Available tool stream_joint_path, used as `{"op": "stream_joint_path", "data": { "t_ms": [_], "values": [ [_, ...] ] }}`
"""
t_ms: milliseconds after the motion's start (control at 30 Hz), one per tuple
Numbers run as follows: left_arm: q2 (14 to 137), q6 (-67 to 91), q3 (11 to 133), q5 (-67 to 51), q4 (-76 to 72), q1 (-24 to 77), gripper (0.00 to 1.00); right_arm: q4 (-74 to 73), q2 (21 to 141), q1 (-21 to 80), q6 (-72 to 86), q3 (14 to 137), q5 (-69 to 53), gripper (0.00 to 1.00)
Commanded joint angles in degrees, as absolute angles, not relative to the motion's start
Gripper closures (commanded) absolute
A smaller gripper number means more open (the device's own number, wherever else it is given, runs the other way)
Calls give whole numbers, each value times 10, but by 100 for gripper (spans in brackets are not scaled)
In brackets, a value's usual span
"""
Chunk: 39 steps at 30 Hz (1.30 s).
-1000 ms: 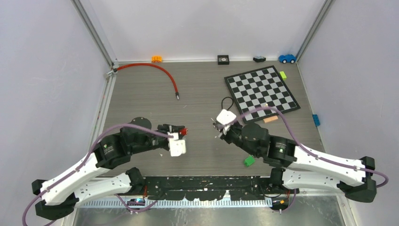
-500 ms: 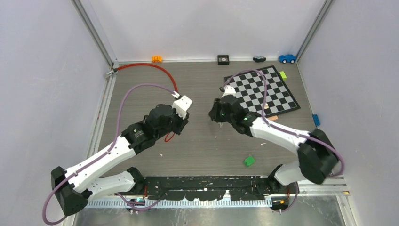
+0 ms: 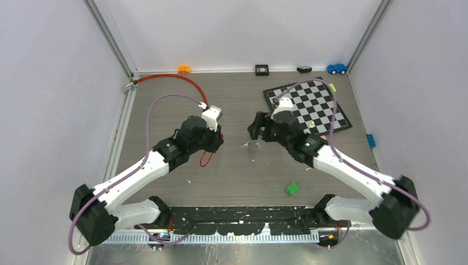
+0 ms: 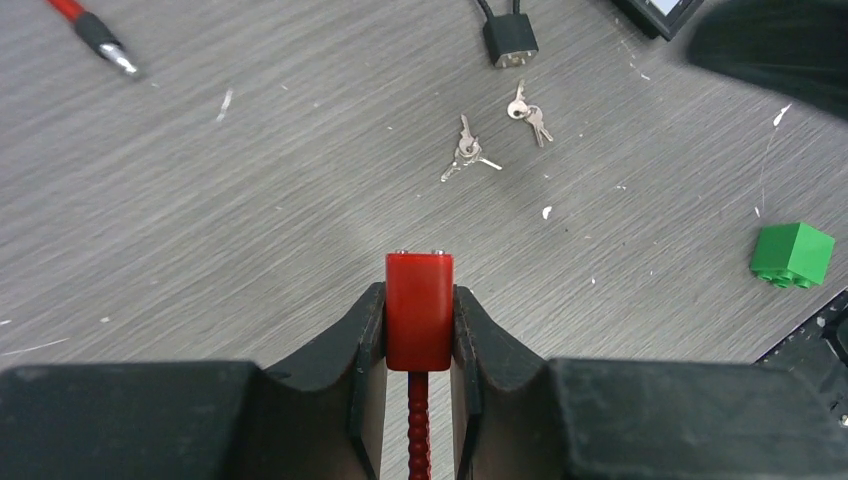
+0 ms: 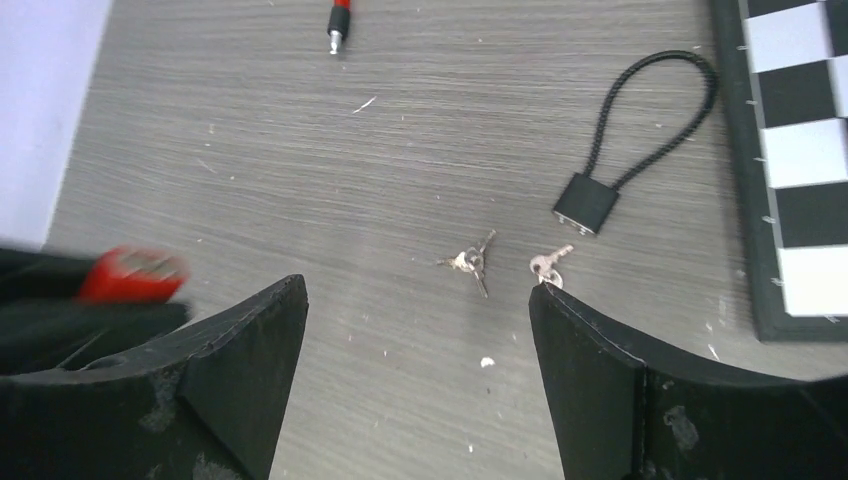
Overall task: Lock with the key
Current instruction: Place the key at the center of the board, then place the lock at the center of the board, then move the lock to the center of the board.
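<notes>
While the left gripper (image 4: 419,296) clamps a small red padlock (image 4: 419,325) by its flat sides, silver keys (image 5: 472,262) lie loose on the grey table (image 5: 250,150). They sit just ahead of the right gripper (image 5: 417,300), whose jaws gape wide, empty.

Since the earlier pictures both arms have come lower over the table and shifted a little toward its far side. The right gripper (image 5: 420,300) has come up just beside the board's left edge, jaws now parted wide (previously closed). The left gripper (image 4: 419,296), carrying the red padlock (image 4: 419,330), has advanced too and sits well left of the board.
</notes>
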State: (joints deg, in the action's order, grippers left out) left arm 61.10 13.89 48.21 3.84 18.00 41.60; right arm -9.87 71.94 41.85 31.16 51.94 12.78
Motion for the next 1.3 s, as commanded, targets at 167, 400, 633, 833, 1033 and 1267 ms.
{"op": "stream_joint_path", "data": {
  "t_ms": [167,400,633,833,1033,1267],
  "values": [
    [816,213,540,-25,-10,392,71,-213,447,417,361,382,166,14],
    [923,228,679,-5,57,342,0,-271,315,417,364,333,178,13],
    [897,271,693,10,104,216,0,-354,353,417,392,349,209,10],
    [975,298,736,59,125,181,4,-360,427,417,424,367,181,4],
    [1107,310,860,120,179,178,4,-408,443,417,482,377,215,3],
    [1216,332,953,142,212,177,20,-464,399,417,516,381,248,3]
  ]
}}
